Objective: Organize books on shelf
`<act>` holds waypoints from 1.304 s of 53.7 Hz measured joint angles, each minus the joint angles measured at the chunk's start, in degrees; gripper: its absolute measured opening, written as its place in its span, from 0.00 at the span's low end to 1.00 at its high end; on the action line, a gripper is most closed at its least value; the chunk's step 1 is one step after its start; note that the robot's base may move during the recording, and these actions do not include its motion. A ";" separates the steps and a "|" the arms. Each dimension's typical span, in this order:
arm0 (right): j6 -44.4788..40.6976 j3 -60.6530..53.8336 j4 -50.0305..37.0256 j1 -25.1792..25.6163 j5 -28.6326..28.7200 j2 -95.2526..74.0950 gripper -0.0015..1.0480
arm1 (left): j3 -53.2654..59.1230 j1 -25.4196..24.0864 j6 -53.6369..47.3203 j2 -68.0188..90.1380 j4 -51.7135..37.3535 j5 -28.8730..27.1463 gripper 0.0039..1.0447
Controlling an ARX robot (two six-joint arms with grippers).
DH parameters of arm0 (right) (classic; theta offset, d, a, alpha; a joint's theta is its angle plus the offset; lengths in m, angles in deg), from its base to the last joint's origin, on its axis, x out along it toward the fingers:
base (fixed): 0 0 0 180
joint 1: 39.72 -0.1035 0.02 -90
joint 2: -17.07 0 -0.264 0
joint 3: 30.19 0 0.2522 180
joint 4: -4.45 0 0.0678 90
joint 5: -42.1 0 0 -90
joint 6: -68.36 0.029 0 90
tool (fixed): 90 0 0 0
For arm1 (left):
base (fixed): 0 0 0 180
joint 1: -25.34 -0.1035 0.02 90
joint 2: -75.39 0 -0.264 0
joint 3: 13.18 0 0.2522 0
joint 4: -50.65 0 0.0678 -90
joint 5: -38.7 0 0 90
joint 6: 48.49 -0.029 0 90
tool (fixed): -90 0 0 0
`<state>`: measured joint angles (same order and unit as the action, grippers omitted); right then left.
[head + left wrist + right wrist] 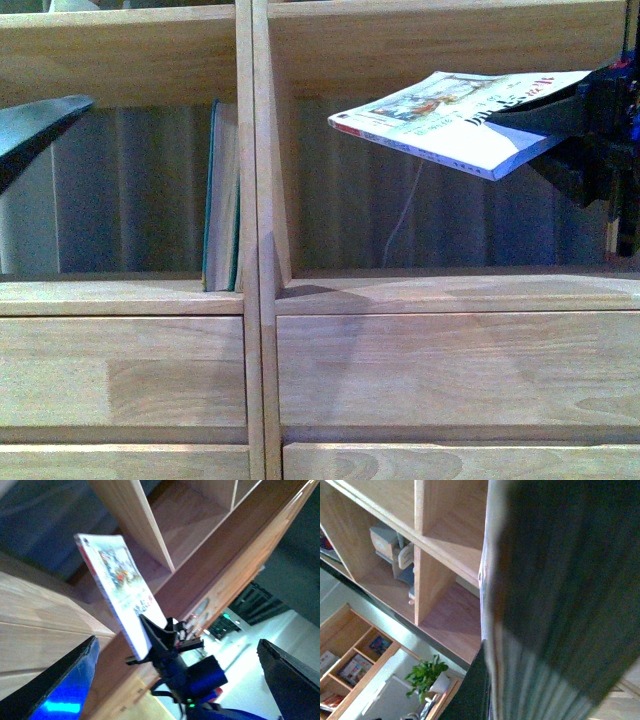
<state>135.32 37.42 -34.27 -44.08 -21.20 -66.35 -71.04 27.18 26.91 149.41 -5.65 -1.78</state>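
R gripper [545, 125] clamps paperback [450, 118] mid-air; L gripper [176, 642] spread; teal book [222, 195] hugs divider [252, 150]

A thick book [221, 200] stands upright in the shelf's [130, 50] left compartment, against the divider [246, 150]. The thin book [450, 115] hangs tilted in the right compartment, above the drawers [450, 370].

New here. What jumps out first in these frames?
The white paperback stands out first: the right claw pinches it by one edge and holds it in the air, tilted and nearly flat, at the shelf's right-hand compartment. Next is the teal book, standing upright alone in the left-hand compartment, against the central divider.
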 joint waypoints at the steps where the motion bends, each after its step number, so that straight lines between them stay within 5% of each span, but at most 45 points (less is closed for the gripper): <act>1: 0.04 -0.20 -0.22 -0.09 0.04 0.02 0.07 | -0.42 0.68 0.26 0.31 0.33 -0.22 0.94; 18: 1.20 -4.76 -4.17 -4.00 1.95 5.07 0.07 | -7.45 12.22 -0.50 10.21 4.00 -6.25 0.94; 35: 1.42 -7.91 -4.11 -9.57 2.69 10.29 0.07 | -10.23 15.28 -1.27 13.51 1.29 -9.81 0.94; 58: 2.36 -9.84 -4.87 -10.49 3.02 10.73 0.07 | -14.78 20.92 -4.85 15.54 3.48 -13.05 0.94; 70: 2.40 -11.30 -4.90 -10.54 4.00 12.22 0.07 | -15.91 22.49 -8.61 16.00 7.50 -15.54 0.71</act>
<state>137.72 26.12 -39.17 -54.61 -17.20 -54.13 -86.95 49.67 18.30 165.41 1.85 -17.32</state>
